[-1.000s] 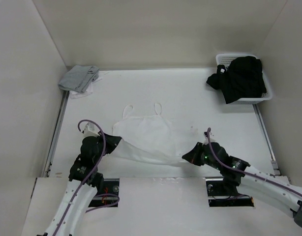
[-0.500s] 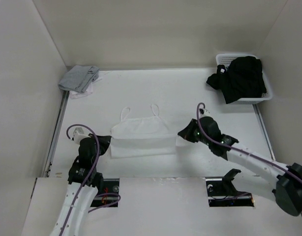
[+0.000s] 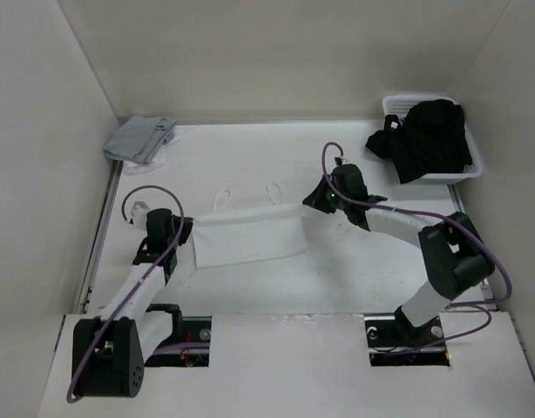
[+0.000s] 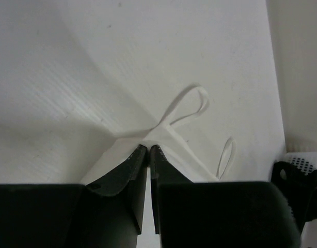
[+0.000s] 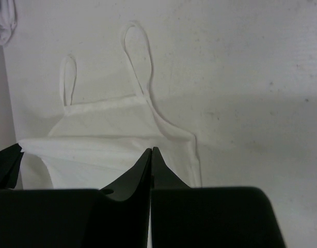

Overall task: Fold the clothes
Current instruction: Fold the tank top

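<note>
White worktop [image 3: 363,261], walled on three sides. Small white sleeveless camisole top of thin fabric [image 3: 250,237] sits left of centre, near half doubled over toward the far side, so it reads as a wide band stretched between the two arms. White plastic basket [image 3: 473,164] in the far right corner, with a black garment pile [image 3: 429,139] inside and spilling over its left rim. Grey folded cloth [image 3: 141,138] in the far left corner, well apart from the top. Left gripper [image 3: 189,233] clenched on the band's left end; its wrist view shows the jaws pinched on fabric. Right gripper [image 3: 309,202] clenched on the right end, jaws pressed together over the cloth edge. Two narrow looped shoulder straps [image 3: 224,198] poke out flat on the far side of the band.
</note>
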Available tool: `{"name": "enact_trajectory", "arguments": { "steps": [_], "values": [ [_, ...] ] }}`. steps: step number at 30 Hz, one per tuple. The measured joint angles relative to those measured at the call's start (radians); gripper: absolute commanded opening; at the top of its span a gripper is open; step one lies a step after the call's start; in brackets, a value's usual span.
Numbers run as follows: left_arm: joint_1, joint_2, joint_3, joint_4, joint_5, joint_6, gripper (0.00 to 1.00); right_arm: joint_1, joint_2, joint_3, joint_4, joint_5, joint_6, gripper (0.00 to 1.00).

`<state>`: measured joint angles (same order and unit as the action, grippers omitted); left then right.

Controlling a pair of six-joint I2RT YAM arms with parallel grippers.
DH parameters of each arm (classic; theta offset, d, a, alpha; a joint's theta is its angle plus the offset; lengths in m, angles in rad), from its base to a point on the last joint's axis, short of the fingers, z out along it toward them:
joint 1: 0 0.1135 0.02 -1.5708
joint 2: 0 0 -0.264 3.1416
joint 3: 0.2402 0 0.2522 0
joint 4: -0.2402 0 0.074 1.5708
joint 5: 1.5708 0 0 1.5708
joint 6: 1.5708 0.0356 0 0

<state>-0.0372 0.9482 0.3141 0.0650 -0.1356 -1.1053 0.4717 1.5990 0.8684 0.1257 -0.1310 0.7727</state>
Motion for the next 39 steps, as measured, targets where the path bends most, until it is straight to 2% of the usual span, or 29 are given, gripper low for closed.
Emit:
{"name": "enact_trajectory", "arguments": {
  "steps": [4,7,9,13,18,20,22,23,25,26,27,28,30,32,34,36,39],
  "values": [
    [0.004,0.159,0.079,0.124,-0.002,0.007,0.07,-0.015,0.087,0.081,0.018,-0.013,-0.002,0.01],
    [0.004,0.284,0.122,0.201,-0.003,0.011,0.13,-0.026,0.157,0.140,0.024,-0.020,0.001,0.03],
    [0.008,0.362,0.144,0.237,-0.002,0.014,0.14,-0.033,0.204,0.177,0.027,-0.020,0.007,0.03],
    [0.011,0.457,0.168,0.286,-0.005,0.029,0.15,-0.041,0.276,0.233,0.039,-0.016,0.029,0.11],
    [0.010,0.480,0.204,0.344,0.005,0.047,0.26,-0.045,0.286,0.250,0.062,0.018,0.051,0.40],
    [0.010,0.455,0.199,0.356,0.015,0.061,0.37,-0.045,0.266,0.228,0.071,0.035,0.046,0.46],
    [0.010,0.391,0.159,0.365,0.017,0.085,0.40,-0.042,0.206,0.156,0.082,0.062,0.040,0.48],
    [0.010,0.338,0.124,0.360,0.017,0.096,0.40,-0.039,0.161,0.103,0.086,0.078,0.035,0.46],
    [0.011,0.216,0.056,0.320,0.016,0.118,0.37,-0.029,0.061,0.000,0.091,0.101,0.029,0.27],
    [0.010,0.152,0.026,0.286,0.016,0.132,0.36,-0.021,0.016,-0.046,0.093,0.107,0.024,0.13],
    [0.008,0.090,0.002,0.241,0.016,0.146,0.34,-0.008,-0.033,-0.093,0.095,0.113,0.019,0.06],
    [0.003,0.029,-0.016,0.189,0.015,0.160,0.34,0.009,-0.076,-0.137,0.099,0.116,0.015,0.06],
    [-0.014,-0.077,-0.038,0.082,0.013,0.183,0.34,0.051,-0.148,-0.213,0.098,0.123,0.006,0.14],
    [-0.040,-0.176,-0.046,-0.042,0.010,0.204,0.36,0.097,-0.208,-0.285,0.091,0.127,-0.003,0.34],
    [-0.063,-0.246,-0.047,-0.154,0.004,0.214,0.38,0.134,-0.249,-0.341,0.080,0.126,-0.010,0.47],
    [-0.090,-0.283,-0.047,-0.251,-0.005,0.211,0.39,0.157,-0.260,-0.365,0.062,0.125,-0.016,0.53],
    [-0.140,-0.273,-0.046,-0.365,-0.022,0.192,0.39,0.178,-0.254,-0.368,0.058,0.124,-0.019,0.52]
  ]
}}
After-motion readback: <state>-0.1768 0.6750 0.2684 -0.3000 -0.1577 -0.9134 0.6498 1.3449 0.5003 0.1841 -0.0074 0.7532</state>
